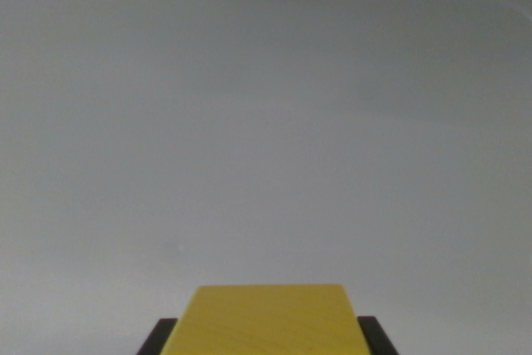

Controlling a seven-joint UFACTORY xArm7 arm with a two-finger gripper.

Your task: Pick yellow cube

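The yellow cube [268,320] fills the bottom middle of the wrist view, its flat top face showing faint wood grain. Two dark fingertips [158,338] of my gripper [268,340] press against its left and right sides, so the gripper is shut on the cube. Only the upper corners of the fingers show; the rest lies below the frame edge. The cube's lower part is cut off by the frame too.
A plain grey surface [266,139] spreads across the whole view behind the cube, blurred and without marks apart from a tiny pale speck [181,247].
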